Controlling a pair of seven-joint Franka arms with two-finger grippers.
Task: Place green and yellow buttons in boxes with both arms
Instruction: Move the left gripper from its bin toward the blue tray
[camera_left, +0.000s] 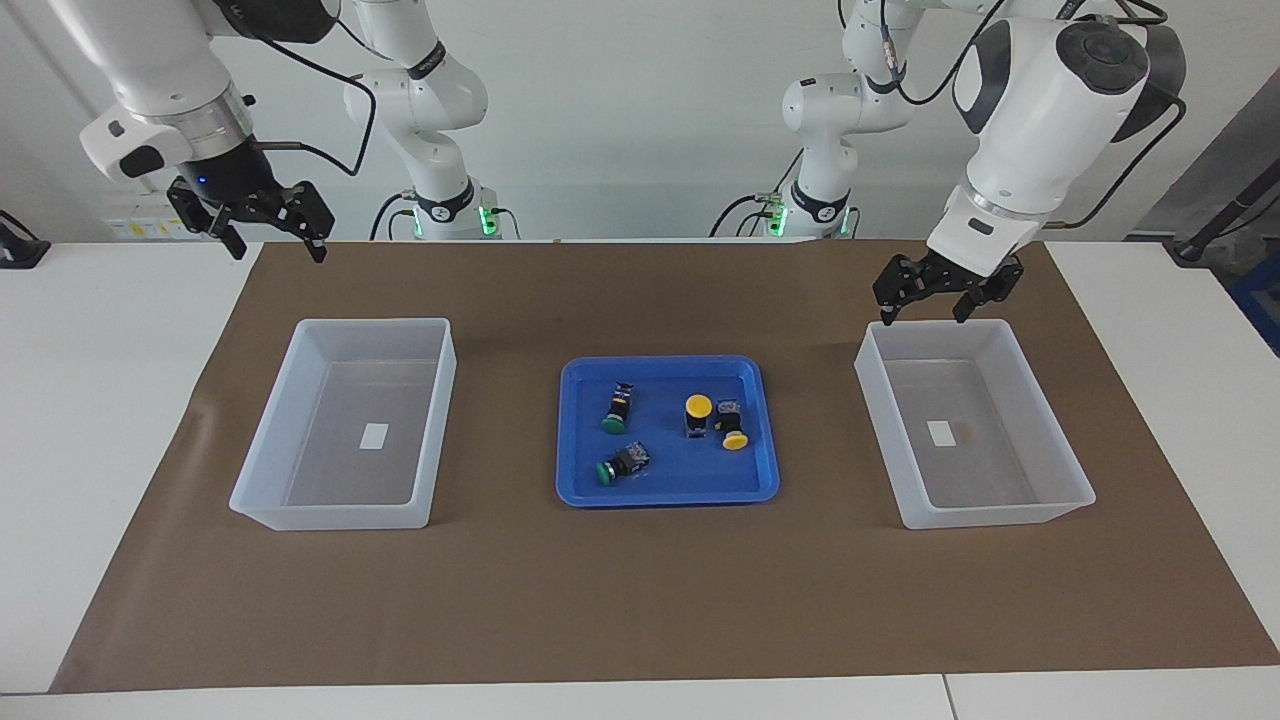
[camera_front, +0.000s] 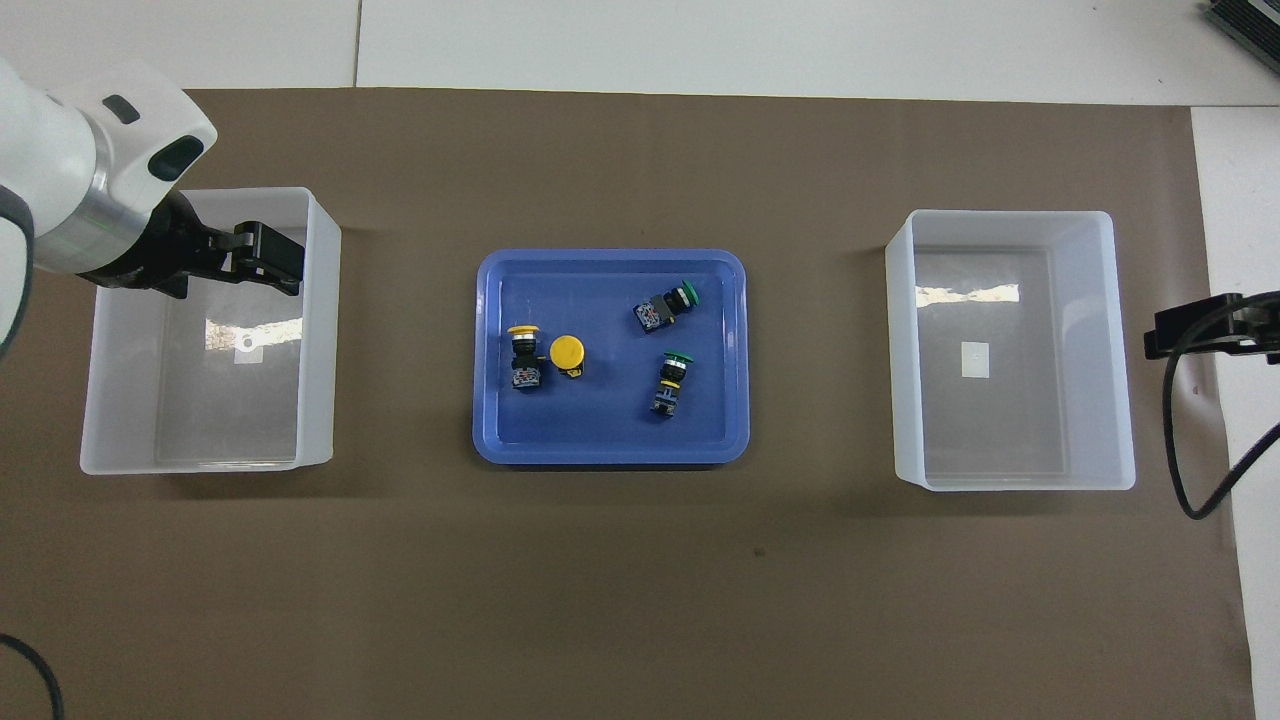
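Four buttons lie in the blue tray (camera_left: 668, 497) mid-table: two green-capped (camera_left: 613, 408) (camera_left: 620, 463) toward the right arm's end, two yellow-capped (camera_left: 698, 412) (camera_left: 732, 428) toward the left arm's end. In the overhead view the greens (camera_front: 668, 303) (camera_front: 672, 380) and yellows (camera_front: 523, 355) (camera_front: 567, 352) also show. Two empty translucent boxes (camera_left: 340, 515) (camera_left: 1000, 512) flank the tray. My left gripper (camera_left: 925, 310) hangs open and empty over the box at its end (camera_front: 318, 330). My right gripper (camera_left: 277, 250) is open, raised high, outside the other box (camera_front: 1090, 330).
A brown mat (camera_left: 640, 600) covers the white table under the tray and both boxes. Each box has a small white label on its floor. Black cables hang from both arms. The tray (camera_front: 610, 455) stands well apart from both boxes.
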